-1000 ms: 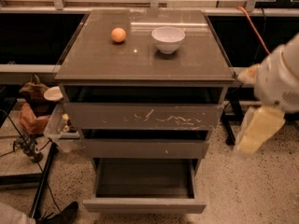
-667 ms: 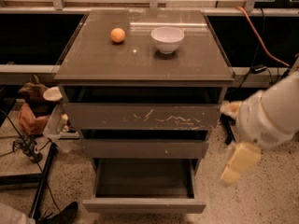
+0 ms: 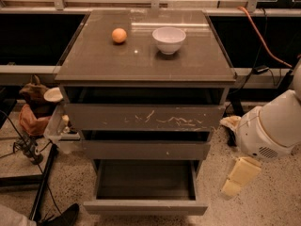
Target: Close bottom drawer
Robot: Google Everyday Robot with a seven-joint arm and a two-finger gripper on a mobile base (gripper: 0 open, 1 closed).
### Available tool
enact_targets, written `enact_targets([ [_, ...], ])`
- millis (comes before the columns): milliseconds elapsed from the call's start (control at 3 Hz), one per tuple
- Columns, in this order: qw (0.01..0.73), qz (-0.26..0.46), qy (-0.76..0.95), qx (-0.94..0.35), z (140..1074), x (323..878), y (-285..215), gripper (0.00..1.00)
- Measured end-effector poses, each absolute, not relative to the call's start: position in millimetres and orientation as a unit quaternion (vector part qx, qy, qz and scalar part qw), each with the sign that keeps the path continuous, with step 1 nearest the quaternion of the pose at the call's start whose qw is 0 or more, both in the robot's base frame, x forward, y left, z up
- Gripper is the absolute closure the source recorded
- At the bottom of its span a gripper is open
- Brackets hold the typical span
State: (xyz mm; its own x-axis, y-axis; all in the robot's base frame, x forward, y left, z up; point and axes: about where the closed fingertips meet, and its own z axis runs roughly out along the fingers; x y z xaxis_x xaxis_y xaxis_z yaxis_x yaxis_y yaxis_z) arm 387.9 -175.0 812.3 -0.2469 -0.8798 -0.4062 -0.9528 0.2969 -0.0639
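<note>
The bottom drawer [image 3: 146, 207] of the grey-brown cabinet stands pulled out toward me. Its plain flat front faces me and the dark tray [image 3: 146, 178] inside is open to view. My gripper [image 3: 240, 175], cream-coloured, hangs below the white arm housing [image 3: 273, 126]. It is to the right of the open drawer, near the floor, about level with the drawer's right side and apart from it.
The middle drawer [image 3: 146, 149] and the scratched top drawer [image 3: 143, 117] are slightly ajar. An orange [image 3: 119, 35] and a white bowl [image 3: 169, 39] sit on the cabinet top. Clutter and cables lie on the floor at left [image 3: 35, 112]. An orange cable [image 3: 263, 36] runs at right.
My arm has dropped from beside the cabinet top to beside the lower drawers. The gripper has moved down and a little left, toward the bottom drawer's right side. The drawers have not moved.
</note>
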Motion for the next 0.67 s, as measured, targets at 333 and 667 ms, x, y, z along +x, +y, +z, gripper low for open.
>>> enact_targets([
  [333, 0.196, 0.104, 0.778, -0.588, 802.5, 389.9, -165.4, 0.0],
  [667, 0.213, 0.161, 0.761, -0.591, 743.9, 388.7, -129.5, 0.0],
])
